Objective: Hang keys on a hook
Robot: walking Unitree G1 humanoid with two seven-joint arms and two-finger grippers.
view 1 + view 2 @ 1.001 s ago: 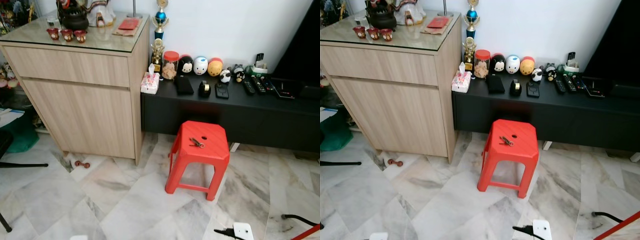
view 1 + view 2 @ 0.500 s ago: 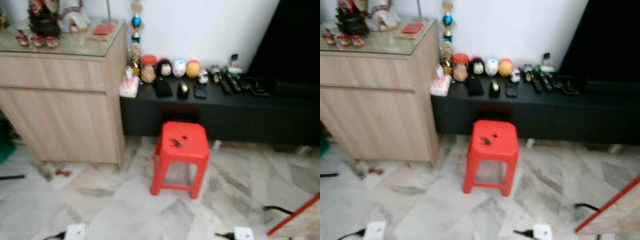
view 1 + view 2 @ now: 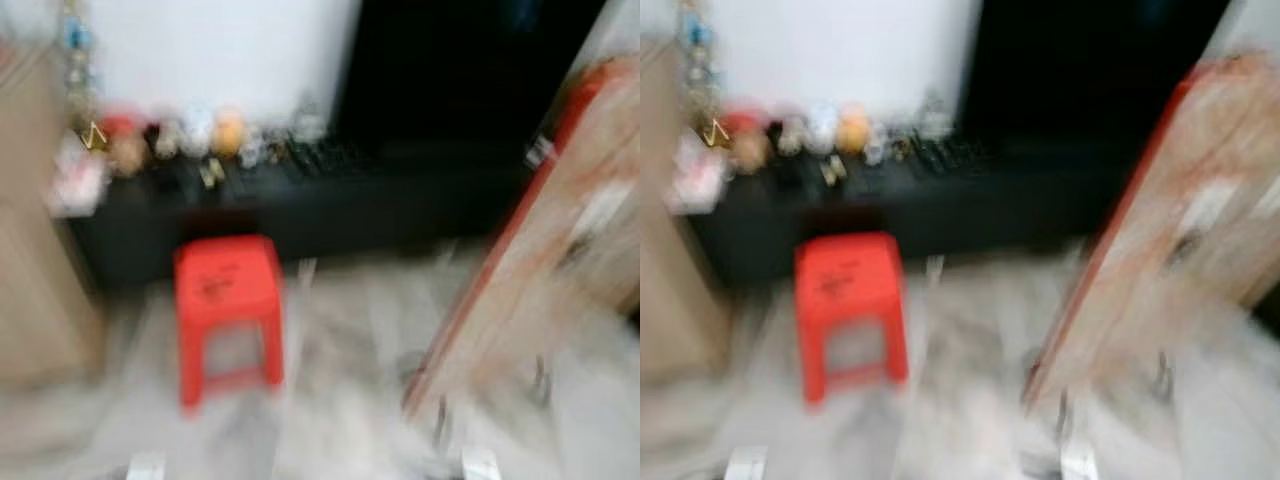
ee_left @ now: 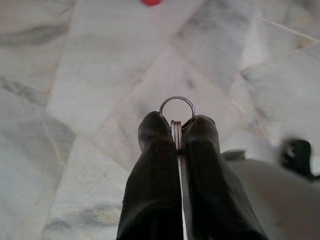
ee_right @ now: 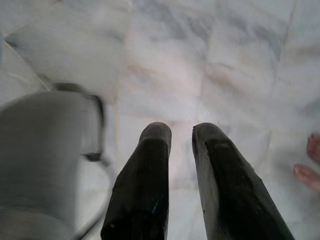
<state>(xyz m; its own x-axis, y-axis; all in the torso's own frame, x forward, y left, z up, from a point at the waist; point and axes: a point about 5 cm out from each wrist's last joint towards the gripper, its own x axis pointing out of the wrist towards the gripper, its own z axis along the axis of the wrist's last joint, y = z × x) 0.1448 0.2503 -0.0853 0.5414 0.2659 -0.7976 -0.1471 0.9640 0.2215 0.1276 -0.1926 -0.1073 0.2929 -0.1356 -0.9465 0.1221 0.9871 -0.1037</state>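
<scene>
The left gripper point(image 4: 177, 131) hangs low over the pale veined marble floor point(image 4: 100, 75), its two black fingers point(image 4: 155, 150) pressed together on a set of keys on a round silver ring point(image 4: 177, 107); the ring pokes out just past the fingertips, with a key blade pinched flat between them. The right gripper point(image 5: 181, 132) hangs over the same floor with its fingers a little apart and nothing between them; toes of a person's bare foot point(image 5: 310, 170) show off to one side of it. From the head the room is badly blurred: a red plastic stool point(image 3: 228, 300) stands well ahead of both grippers, before a long low black cabinet point(image 3: 300, 205) carrying small ornaments too smeared to tell apart. A tall pinkish marble slab with a red edge point(image 3: 540, 230) leans further right.
</scene>
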